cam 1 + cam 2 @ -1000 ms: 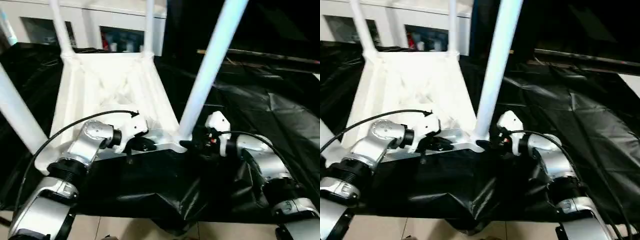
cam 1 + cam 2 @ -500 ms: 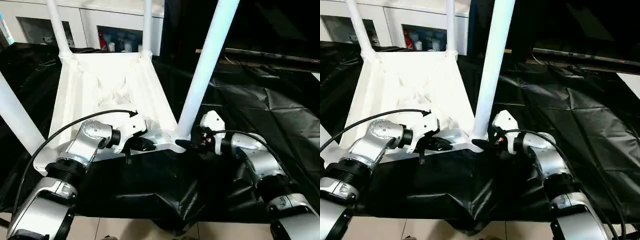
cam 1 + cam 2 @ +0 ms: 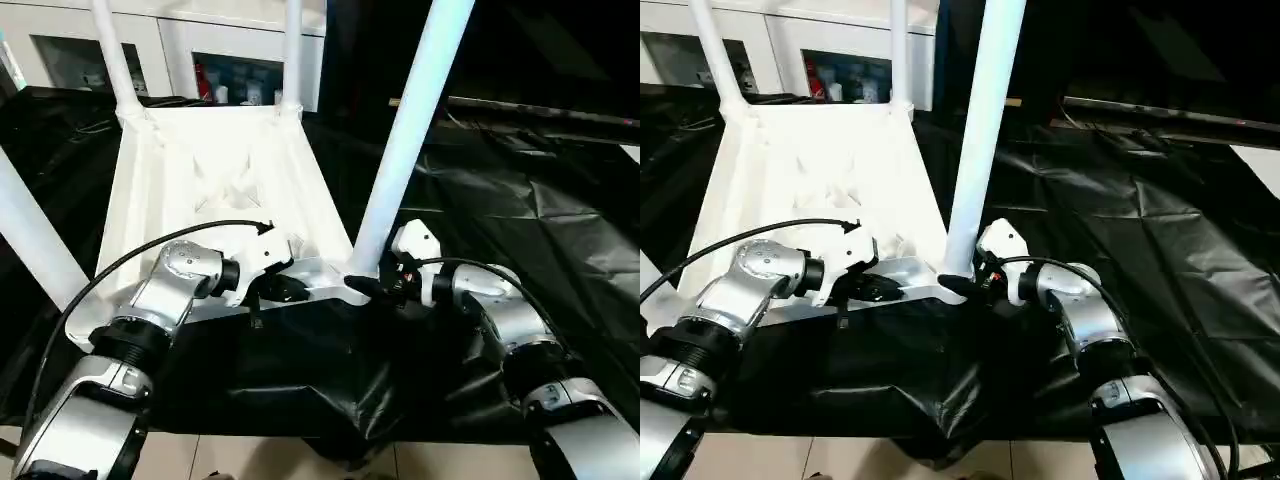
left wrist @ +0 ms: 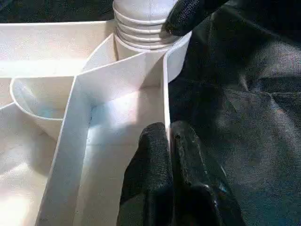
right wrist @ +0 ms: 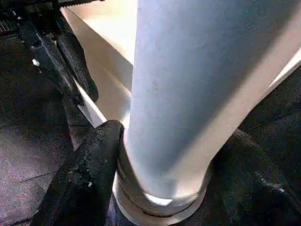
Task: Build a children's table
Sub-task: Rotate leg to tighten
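Note:
The children's table lies upside down on the black drape, its white ribbed tabletop (image 3: 215,170) facing up with four white legs standing in the corner sockets. My left gripper (image 4: 170,141) is shut on the thin near rim wall (image 4: 165,94), a short way left of the near right socket. My right gripper (image 5: 171,136) is closed around the base of the near right leg (image 3: 405,130), one black finger (image 5: 89,165) on each side, just above the socket collar. Its fingertip (image 4: 188,14) also shows against the ribbed leg base in the left wrist view.
The black-draped work table (image 3: 520,200) stretches to the right in loose folds. Its front edge and the pale floor (image 3: 240,460) lie just below my arms. White cabinets (image 3: 200,50) stand behind the tabletop. The near left leg (image 3: 30,230) rises close to my left forearm.
The head camera has shifted a little. My right gripper's fingers have drawn in slightly around the leg's base. The left gripper keeps its hold on the rim.

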